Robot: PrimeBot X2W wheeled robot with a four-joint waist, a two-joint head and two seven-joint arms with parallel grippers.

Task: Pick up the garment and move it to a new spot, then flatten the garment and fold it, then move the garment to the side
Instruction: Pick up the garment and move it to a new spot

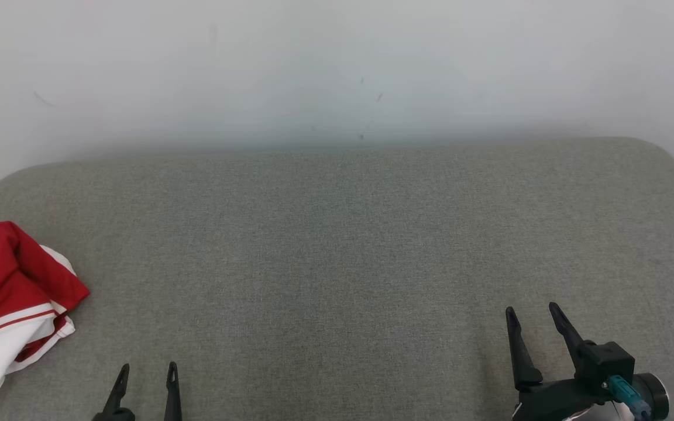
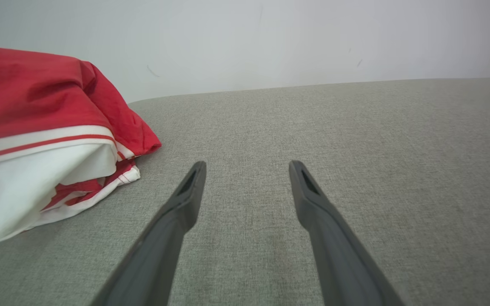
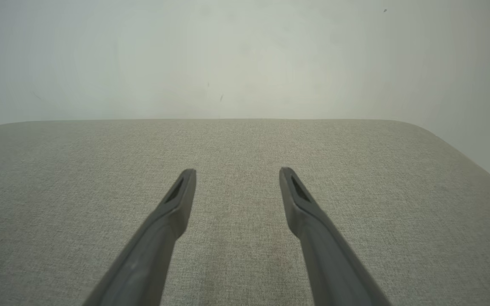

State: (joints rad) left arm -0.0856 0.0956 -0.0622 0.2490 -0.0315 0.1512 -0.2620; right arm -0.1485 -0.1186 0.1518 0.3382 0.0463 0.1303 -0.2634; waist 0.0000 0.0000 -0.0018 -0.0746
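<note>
The garment (image 1: 12, 307) is a bunched heap of red and white cloth with thin red stripes, lying at the left edge of the grey fabric surface (image 1: 337, 251). In the left wrist view the garment (image 2: 45, 140) rises at the left, beside the fingers and apart from them. My left gripper (image 1: 147, 368) stands open at the bottom left, a little to the right of the heap, with nothing between its fingers (image 2: 185, 199). My right gripper (image 1: 533, 310) stands open at the bottom right over bare fabric (image 3: 236, 238).
A pale wall (image 1: 337, 70) runs behind the grey surface. The surface has rounded far corners, and its right far corner (image 3: 440, 136) drops off toward the floor. Bare fabric stretches between the two grippers.
</note>
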